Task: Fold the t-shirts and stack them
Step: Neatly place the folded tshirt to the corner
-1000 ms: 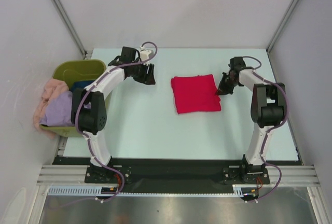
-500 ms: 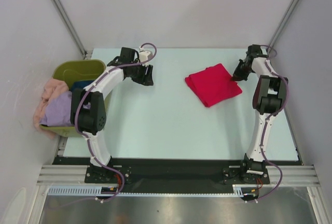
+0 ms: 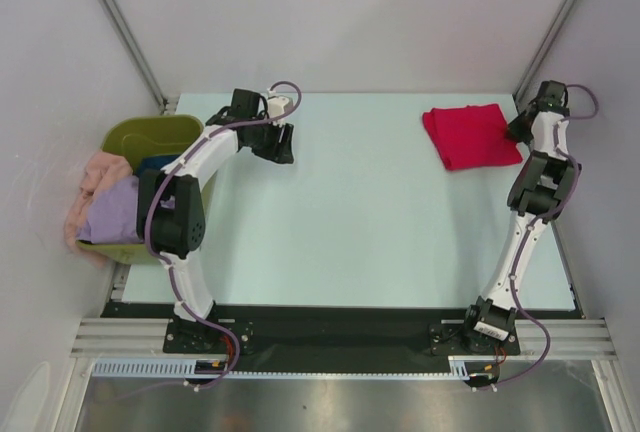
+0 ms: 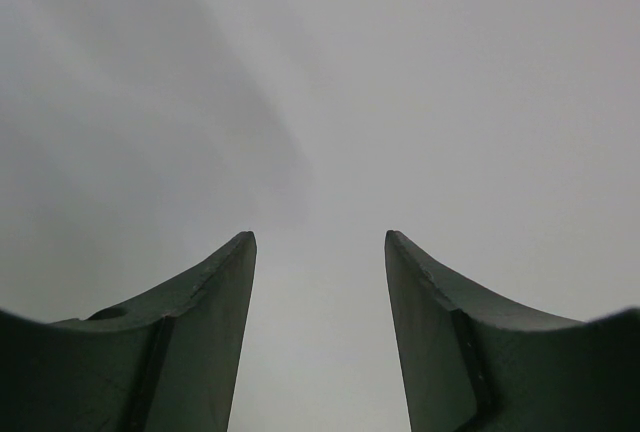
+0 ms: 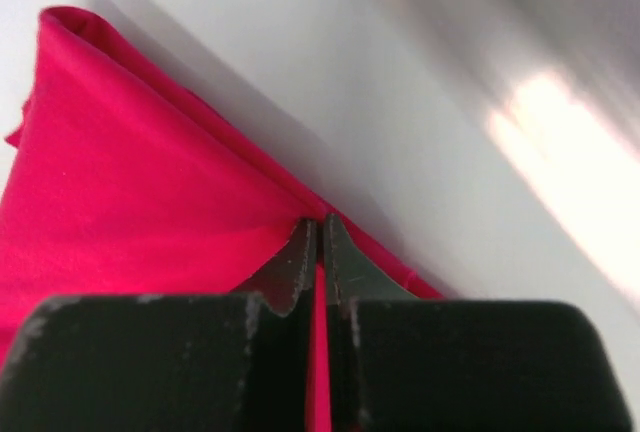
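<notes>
The folded red t-shirt [image 3: 470, 135] lies at the far right of the table. My right gripper [image 3: 518, 130] is shut on its right edge; in the right wrist view the red cloth [image 5: 150, 202] is pinched between the closed fingertips [image 5: 320, 227]. My left gripper [image 3: 284, 144] is open and empty over the far left of the table; its wrist view shows the two fingers [image 4: 225, 282] apart with only bare surface between them. Lavender [image 3: 112, 214], peach-pink [image 3: 100, 174] and dark blue [image 3: 160, 164] t-shirts lie heaped in the tub at the left.
The olive-green tub [image 3: 150, 138] stands off the table's left edge. The table's right edge and the right wall are close beside the right gripper. Slanted frame poles [image 3: 120, 22] rise at the back corners.
My right gripper has dragged the red t-shirt from the table's middle to the far right corner, still shut on it. The left arm has barely moved.
</notes>
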{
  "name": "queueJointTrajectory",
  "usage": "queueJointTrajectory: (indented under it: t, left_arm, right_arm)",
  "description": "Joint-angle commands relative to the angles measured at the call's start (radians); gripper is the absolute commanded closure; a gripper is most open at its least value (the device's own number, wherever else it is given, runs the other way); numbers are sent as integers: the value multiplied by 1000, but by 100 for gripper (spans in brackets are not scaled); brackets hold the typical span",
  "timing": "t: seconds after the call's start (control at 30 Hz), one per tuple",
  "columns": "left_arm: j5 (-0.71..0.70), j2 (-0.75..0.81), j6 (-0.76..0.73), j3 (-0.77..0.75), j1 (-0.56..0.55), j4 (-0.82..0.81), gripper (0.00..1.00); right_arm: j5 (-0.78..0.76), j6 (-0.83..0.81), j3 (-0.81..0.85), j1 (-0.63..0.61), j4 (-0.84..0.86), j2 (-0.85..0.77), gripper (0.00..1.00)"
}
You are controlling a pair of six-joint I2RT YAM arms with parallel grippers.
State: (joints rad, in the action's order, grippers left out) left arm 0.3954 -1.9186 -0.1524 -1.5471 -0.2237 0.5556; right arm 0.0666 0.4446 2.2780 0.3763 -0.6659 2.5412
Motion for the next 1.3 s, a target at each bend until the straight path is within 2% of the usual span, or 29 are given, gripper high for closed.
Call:
queueJointTrajectory:
  t: [0.0, 0.07, 0.23, 0.33, 0.43, 0.47, 0.63, 0.73, 0.87, 0.93, 1.0, 1.07, 1.13, 1.17, 1.27]
  left_arm:
    - [-3, -3, -26, -47, 9, 17, 40]
    - [-15, -5, -27, -47, 10, 23, 40]
    - [-27, -11, -29, -51, 14, 32, 40]
    - [-36, -17, -32, -54, 14, 33, 40]
    - [-38, -26, -30, -54, 14, 35, 40]
    - [-40, -33, -30, -59, 14, 35, 40]
    - [-33, -39, -35, -77, 17, 43, 40]
    - [-32, -36, -41, -74, 20, 43, 40]
    - [-32, -34, -39, -65, 26, 38, 40]
    - [-30, -37, -39, -64, 27, 38, 40]
    - [-32, -37, -39, -64, 29, 38, 40]
    - [-32, -39, -39, -65, 29, 40, 40]
    - [-29, -42, -33, -70, 29, 38, 40]
    - [-29, -43, -32, -71, 29, 38, 40]
    - [-24, -48, -32, -77, 29, 40, 40]
  right_arm:
    - [-57, -9, 223, 12, 31, 109, 100]
    - [-65, -9, 275, 12, 55, 148, 100]
    - [-169, 83, 216, 18, 182, 145, 100]
    - [-250, 162, 206, 13, 178, 131, 100]
    - [-372, 189, 59, -10, 262, 36, 100]
    - [-430, 183, -36, -20, 293, 10, 100]
    - [-635, 157, -104, -56, 308, -65, 100]
    - [-683, 163, -140, -51, 304, -84, 100]
    - [-511, 54, -112, -37, 399, -41, 100]
    - [-479, -58, 10, -46, 347, 22, 100]
    - [-464, -84, 99, -47, 303, 66, 100]
    - [-522, -54, 171, -45, 240, 89, 100]
    - [-519, -5, 112, -39, 244, 53, 100]
    - [-502, 0, 10, -34, 274, 3, 83]
    - [-533, 6, -70, -39, 324, -59, 45]
